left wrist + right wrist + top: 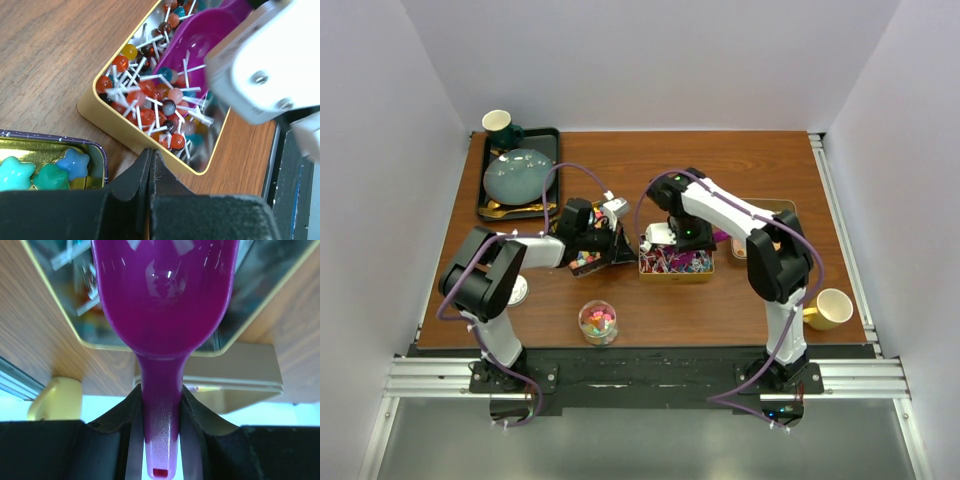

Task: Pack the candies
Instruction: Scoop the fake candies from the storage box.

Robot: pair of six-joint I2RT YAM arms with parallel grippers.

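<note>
Nearest the arm bases, a little clear jar [597, 322] of mixed sweets is sitting on its own. Just past it the left gripper [150, 167] is hovering with its jaws pinched together on nothing, right beside a small purple-rimmed tin [102, 159] of star-shaped sweets [45, 170]. Next out is the gold tin [95, 117], where most of the candies [145, 100] are lying (round lollipop things with white sticks). The right gripper [160, 407] is clamping the handle of the purple scoop [162, 300], whose bowl is sitting in that tin.

My worry: those sticks are tangling, so a lift could end up dragging a clump over the rim, or the scoop could be shoving the tin sideways into the left gripper, which is sitting close.

How much the scoop is carrying is hard to judge. Purple plastic is filling the right wrist view, and the gripper's white body is blocking part of the bowl from the left.
</note>
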